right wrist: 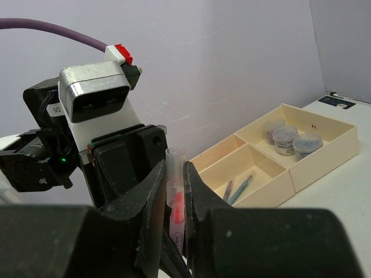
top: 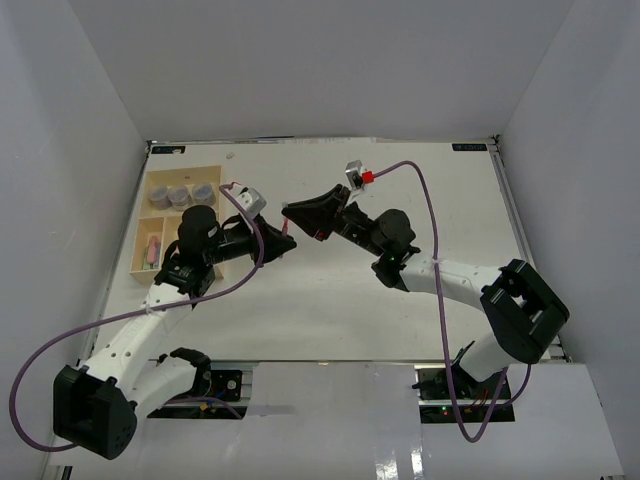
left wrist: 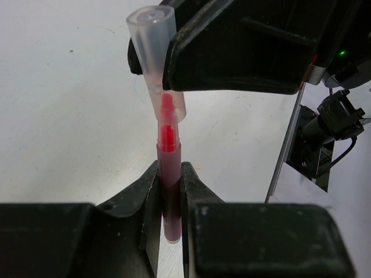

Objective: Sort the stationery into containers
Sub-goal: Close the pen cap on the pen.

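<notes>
Mid-air above the table (top: 400, 290), well apart from the tray (right wrist: 330, 156), the left gripper (left wrist: 170, 185) clamps the red marker (left wrist: 167, 142) by its barrel while the right gripper (right wrist: 175, 194) pinches its clear cap (left wrist: 152, 52), probably to seat the cap before sorting.

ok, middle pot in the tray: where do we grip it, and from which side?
Come straight down from above. Close the fingers on the round side wall of the middle pot, squeezing across the row. It stands squat and upright. The outer pots sit close on either side along the row, leaving little room for fingers there. The tray walls would likely block a low sideways approach.
</notes>
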`<action>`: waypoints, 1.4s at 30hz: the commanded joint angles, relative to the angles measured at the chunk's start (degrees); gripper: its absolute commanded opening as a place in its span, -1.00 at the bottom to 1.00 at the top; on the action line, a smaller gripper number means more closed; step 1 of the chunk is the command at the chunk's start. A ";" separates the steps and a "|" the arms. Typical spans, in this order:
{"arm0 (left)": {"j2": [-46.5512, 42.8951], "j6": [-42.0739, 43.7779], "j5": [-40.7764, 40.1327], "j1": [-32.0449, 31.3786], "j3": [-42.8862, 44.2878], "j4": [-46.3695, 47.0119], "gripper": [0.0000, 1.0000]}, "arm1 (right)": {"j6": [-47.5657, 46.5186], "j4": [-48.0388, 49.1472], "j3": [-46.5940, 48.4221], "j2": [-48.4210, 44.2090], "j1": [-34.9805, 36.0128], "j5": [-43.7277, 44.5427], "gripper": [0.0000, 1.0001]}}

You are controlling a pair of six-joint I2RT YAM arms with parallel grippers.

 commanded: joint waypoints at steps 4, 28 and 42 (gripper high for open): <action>-3.18 -1.92 -1.12 0.03 -0.94 6.33 -1.00 | 2.43 7.67 -0.89 0.06 0.64 -0.58 -0.85; -2.04 -11.41 2.75 -0.32 2.05 19.17 -1.00 | -0.12 5.75 -0.54 0.76 0.81 -5.58 -0.85; -0.46 -5.89 3.54 -0.41 9.25 15.41 -1.00 | -8.63 -25.51 5.17 -2.23 0.73 -13.06 -0.85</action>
